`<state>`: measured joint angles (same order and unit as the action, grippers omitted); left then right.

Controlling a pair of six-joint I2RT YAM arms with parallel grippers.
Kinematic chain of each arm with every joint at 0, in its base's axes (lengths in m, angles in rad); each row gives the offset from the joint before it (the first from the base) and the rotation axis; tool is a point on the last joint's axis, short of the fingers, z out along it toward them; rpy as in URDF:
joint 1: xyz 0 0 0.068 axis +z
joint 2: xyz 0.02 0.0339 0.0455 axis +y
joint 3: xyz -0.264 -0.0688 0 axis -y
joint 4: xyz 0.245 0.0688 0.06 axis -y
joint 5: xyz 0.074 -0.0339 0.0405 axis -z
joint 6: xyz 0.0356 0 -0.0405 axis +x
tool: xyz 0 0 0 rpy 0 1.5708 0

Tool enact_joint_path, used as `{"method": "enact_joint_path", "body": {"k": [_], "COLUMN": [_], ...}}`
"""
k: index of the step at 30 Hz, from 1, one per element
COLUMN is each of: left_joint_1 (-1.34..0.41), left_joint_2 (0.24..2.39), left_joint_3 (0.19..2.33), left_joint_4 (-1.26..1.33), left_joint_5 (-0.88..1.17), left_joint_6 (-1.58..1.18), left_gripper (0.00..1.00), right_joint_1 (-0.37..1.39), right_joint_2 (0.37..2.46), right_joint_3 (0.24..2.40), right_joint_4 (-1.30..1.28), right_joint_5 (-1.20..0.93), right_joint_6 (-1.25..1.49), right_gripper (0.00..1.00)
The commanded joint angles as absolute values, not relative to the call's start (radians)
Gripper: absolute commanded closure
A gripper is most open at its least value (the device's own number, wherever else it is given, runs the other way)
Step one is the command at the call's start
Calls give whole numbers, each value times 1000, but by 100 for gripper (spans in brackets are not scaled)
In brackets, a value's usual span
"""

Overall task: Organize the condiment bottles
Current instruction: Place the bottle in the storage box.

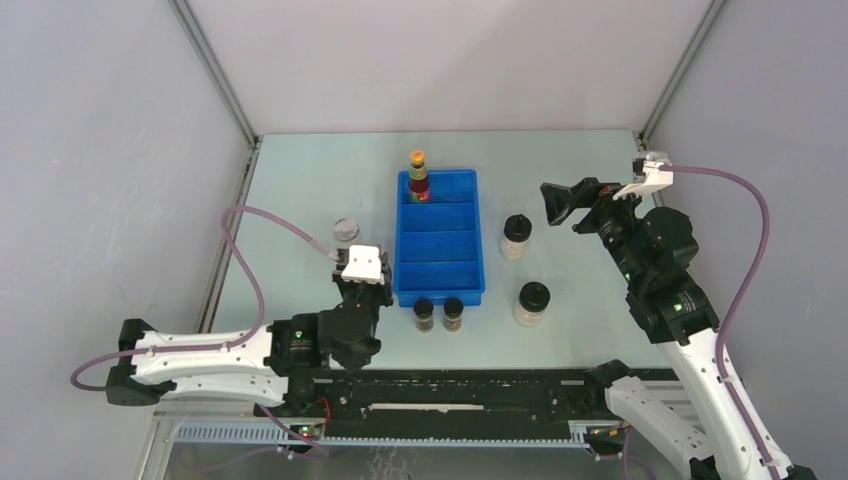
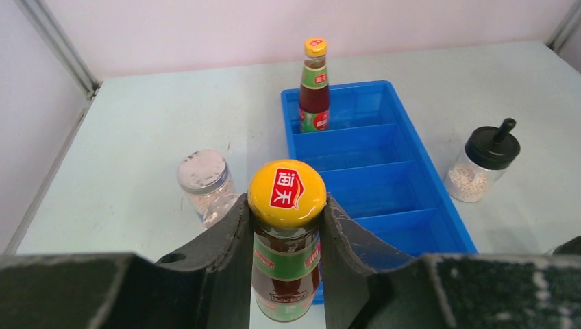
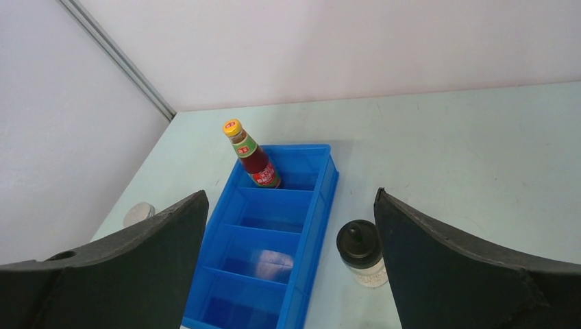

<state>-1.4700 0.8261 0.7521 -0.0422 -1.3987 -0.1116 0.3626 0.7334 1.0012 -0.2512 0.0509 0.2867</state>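
One bottle is in the tray [image 1: 437, 293]; we judge the rest unsorted.
On the desk's left side, by a grey-lidded jar [image 1: 345, 230], our left claw [image 2: 286, 212] pinches a red sauce bottle [image 2: 286, 192]. Another red bottle [image 1: 418, 180] stands in the far compartment. Dark jars [image 1: 424, 314] and pale jars [image 1: 515, 237] wait. Our right claw [image 3: 291, 199] is spread.

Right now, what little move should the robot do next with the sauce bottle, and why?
Probably lift it toward the blue tray's far end. The left pincer is shut on a red sauce bottle outside the tray, and its twin already stands in the far compartment with room beside it.
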Motion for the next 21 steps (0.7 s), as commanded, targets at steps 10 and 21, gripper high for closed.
{"method": "enact_joint_path", "body": {"k": [10,21], "left_joint_1": [-1361,-1219], "left_joint_2": [915,1006], "left_joint_3": [897,980], "left_joint_4": [218,211], "left_joint_5": [-1121,-939], "left_joint_6": [53,52], "left_gripper": [100,100], "right_joint_1": [368,337], "right_joint_2": [737,762], "right_joint_3": [1000,1000], "right_joint_4": [-239,-202], "right_joint_5": [71,62], "right_joint_6": [282,279], "right_gripper": [0,0]}}
